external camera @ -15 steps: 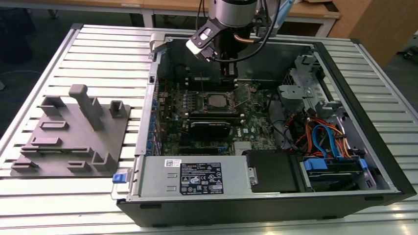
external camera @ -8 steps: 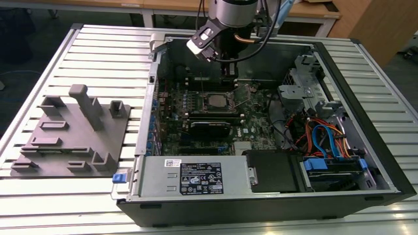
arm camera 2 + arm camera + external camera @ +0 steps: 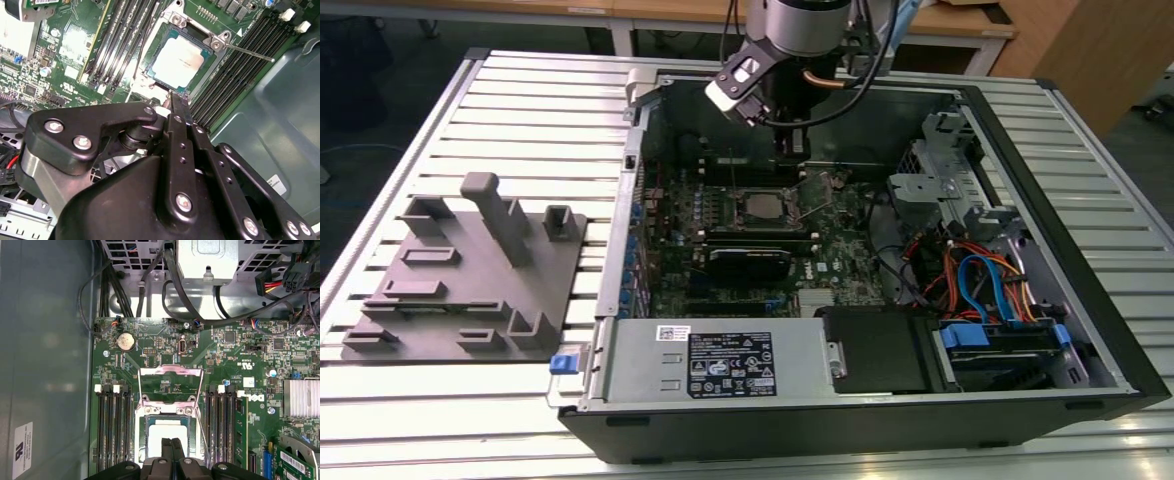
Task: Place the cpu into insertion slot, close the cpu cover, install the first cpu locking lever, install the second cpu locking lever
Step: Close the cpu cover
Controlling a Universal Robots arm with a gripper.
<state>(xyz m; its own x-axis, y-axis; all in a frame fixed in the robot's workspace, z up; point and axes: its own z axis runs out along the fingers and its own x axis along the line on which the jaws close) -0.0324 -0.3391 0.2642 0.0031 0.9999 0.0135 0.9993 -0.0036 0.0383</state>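
Starting at the exterior view's left, a grey fixture tray [image 3: 460, 275] lies by that edge of the counter [image 3: 400, 420], and the open computer case [image 3: 881, 410] takes up the rest. Inside it, the cpu [image 3: 177, 60] lies flat in the insertion slot [image 3: 175, 21], while the cpu cover [image 3: 170, 371] stands folded back, not yet shut. The claw [image 3: 172, 96] has its fingers pressed together on nothing, tips just over the chip's edge. The cover looks thin, light and stiff, and its free crossbar seems the best place to take hold; the chip is fragile. Memory slots [image 3: 115, 430] crowd both sides and a thin locking lever [image 3: 247, 52] juts out, so open room is mostly above.
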